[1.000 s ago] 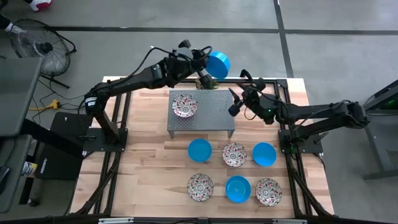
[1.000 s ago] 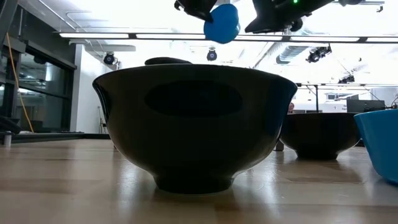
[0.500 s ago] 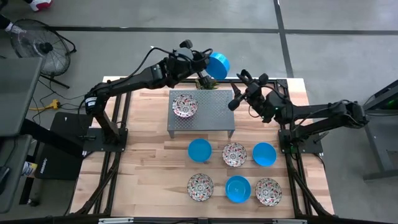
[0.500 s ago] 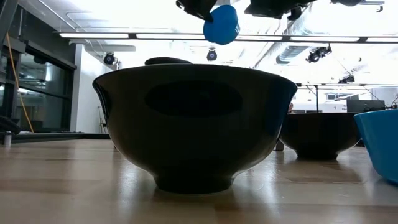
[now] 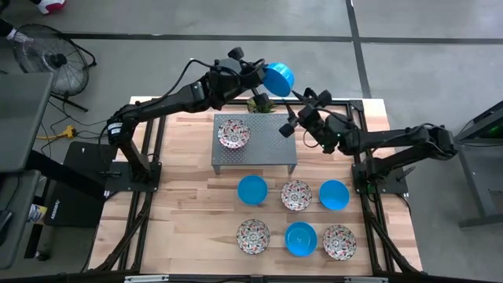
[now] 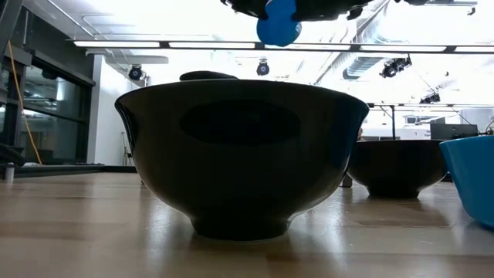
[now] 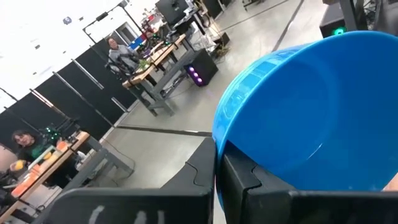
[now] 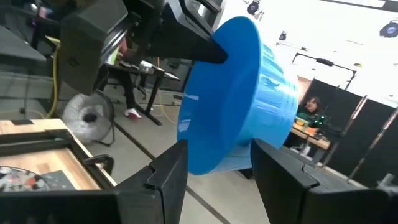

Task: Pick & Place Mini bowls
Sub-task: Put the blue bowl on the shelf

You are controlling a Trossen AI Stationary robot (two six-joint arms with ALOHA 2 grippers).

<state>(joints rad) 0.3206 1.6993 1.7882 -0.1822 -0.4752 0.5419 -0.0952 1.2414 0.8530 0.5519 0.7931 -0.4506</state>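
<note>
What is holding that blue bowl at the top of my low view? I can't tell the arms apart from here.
Observer: The left gripper. It is shut on the rim of the blue bowl, which is tipped on edge.
Operator: And the right arm?
Observer: The right gripper is open and faces the bowl's rim, with a finger on either side of it. I can't tell whether it touches.
Operator: Anything on the rack yet?
Observer: One floral bowl sits on the left part of the metal rack.
</note>
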